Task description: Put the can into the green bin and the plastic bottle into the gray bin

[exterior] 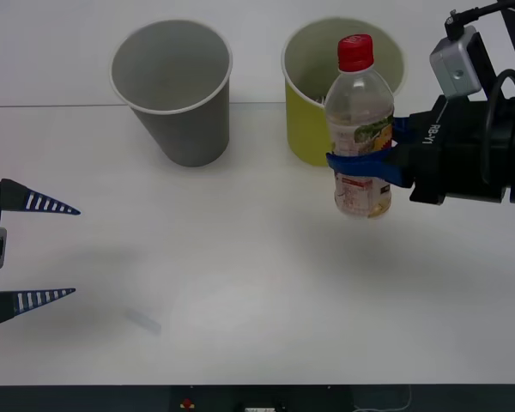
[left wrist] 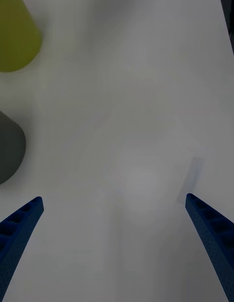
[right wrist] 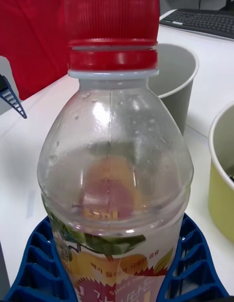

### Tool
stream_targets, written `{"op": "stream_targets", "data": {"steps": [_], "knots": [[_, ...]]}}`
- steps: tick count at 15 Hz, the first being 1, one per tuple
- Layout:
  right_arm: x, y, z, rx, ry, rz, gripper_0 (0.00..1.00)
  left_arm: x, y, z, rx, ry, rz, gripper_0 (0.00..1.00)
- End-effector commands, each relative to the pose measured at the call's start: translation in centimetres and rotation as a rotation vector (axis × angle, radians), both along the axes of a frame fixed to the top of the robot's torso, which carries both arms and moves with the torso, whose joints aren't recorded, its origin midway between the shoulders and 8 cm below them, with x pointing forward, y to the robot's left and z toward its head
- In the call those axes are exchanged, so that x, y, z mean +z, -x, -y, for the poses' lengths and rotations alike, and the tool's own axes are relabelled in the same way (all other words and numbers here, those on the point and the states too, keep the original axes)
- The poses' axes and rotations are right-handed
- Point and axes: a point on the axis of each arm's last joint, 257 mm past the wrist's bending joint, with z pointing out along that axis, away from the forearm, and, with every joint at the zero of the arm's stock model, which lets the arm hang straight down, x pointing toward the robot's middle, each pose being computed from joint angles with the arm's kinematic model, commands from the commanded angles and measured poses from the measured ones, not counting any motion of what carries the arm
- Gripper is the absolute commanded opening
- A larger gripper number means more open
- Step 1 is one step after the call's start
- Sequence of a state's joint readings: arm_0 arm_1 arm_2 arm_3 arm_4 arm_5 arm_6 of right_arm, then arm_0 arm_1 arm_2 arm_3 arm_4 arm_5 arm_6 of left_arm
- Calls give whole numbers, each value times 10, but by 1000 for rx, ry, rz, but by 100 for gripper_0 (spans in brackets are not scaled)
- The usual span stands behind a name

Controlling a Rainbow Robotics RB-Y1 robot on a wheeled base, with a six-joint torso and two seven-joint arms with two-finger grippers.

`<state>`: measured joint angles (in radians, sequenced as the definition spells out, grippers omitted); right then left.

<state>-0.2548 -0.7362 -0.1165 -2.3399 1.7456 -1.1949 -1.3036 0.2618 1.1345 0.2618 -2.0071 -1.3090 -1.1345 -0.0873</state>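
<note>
My right gripper (exterior: 361, 161) is shut on the plastic bottle (exterior: 359, 120), which has a clear body, a red cap and an orange-and-white label. It holds the bottle upright and off the table, in front of the green bin (exterior: 302, 129). The right wrist view has the bottle (right wrist: 114, 175) close up between the blue fingers (right wrist: 34, 268). The gray bin (exterior: 189, 129) stands to the left of the green one. At the table's left edge my left gripper (exterior: 73, 251) rests open with nothing in it. The can is out of view.
Both bins sit upright at the back of the white table (exterior: 257, 283). A faint pale mark (exterior: 144, 320) lies on the table near the left gripper. A dark strip runs along the table's front edge (exterior: 257, 399).
</note>
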Motion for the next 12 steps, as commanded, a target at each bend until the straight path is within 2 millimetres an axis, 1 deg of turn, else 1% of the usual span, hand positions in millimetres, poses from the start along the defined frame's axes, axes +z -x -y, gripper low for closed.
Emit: {"op": "stream_targets", "data": {"steps": [1,3,4,6,7,9,12], "knots": [[18,-19,-19,42,14,26,0,0,0,0,0,0,0,100],[33,-38,-36,70,32,34,0,0,0,0,0,0,0,100],[37,-46,-42,56,18,-3,0,0,0,0,0,0,0,100],[50,-67,-56,28,57,25,0,0,0,0,0,0,0,100],[50,-76,-62,26,60,13,0,0,0,0,0,0,0,100],[56,-102,-81,20,62,-17,0,0,0,0,0,0,0,100],[73,-135,-114,21,70,-30,0,0,0,0,0,0,0,100]]}}
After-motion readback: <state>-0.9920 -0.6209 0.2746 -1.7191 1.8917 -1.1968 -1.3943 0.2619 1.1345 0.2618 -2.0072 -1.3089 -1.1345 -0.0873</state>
